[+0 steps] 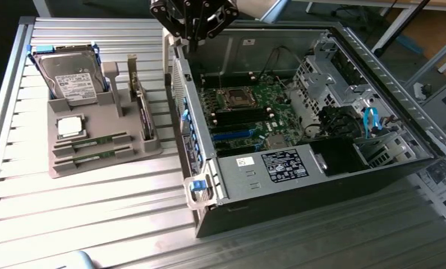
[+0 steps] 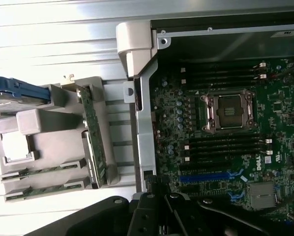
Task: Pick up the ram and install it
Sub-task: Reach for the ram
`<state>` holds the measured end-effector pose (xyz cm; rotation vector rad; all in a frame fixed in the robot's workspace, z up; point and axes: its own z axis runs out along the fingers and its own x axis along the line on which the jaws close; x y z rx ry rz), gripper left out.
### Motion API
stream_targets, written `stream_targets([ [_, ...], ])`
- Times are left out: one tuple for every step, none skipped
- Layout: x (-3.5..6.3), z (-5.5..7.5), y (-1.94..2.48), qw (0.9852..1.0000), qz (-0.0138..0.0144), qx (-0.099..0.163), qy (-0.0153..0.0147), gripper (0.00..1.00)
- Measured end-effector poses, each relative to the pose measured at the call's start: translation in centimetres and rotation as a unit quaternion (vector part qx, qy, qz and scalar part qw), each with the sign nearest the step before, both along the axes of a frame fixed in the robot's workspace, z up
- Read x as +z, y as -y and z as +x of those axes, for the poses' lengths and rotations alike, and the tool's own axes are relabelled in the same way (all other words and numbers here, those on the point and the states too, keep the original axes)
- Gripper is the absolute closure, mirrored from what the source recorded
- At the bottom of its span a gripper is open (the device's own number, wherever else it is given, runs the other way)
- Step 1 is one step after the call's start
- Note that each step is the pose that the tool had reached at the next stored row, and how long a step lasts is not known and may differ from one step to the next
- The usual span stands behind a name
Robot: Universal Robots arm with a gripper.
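Ribbed metal table (image 1: 95,213), matt grey plastic holder (image 1: 95,167), green circuit-board ram (image 1: 97,140)

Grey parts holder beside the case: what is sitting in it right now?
A hard drive standing in its slot, a CPU chip, two ram sticks standing on their long edges in their slots, and an expansion card on edge. Drive and card bottoms sit hidden in slots.

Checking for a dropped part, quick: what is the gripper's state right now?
Gripper: closed, nothing seen between its fingers; both ram sticks stand in the grey holder.
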<state>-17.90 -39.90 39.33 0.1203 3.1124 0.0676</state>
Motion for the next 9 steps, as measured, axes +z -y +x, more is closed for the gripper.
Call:
stream_targets([
  [0.00,-0.2,0.00,1.0000,0.0000,0.000,0.0000,0.89],
  [0.00,-0.5,0.00,1.0000,0.0000,0.000,0.0000,0.89],
  [0.00,-0.6,0.00,1.0000,0.0000,0.000,0.0000,0.89],
  [0.00,-0.7,0.00,1.0000,0.0000,0.000,0.0000,0.89],
  [0.00,-0.9,0.00,1.0000,0.0000,0.000,0.0000,0.89],
  [-0.01,-1.0,0.00,1.0000,0.0000,0.000,0.0000,0.89],
  [-0.01,-1.2,0.00,1.0000,0.0000,0.000,0.0000,0.89],
  [-0.01,-1.4,0.00,1.0000,0.0000,0.000,0.0000,0.89],
  [-0.01,-1.7,0.00,1.0000,0.0000,0.000,0.0000,0.89],
])
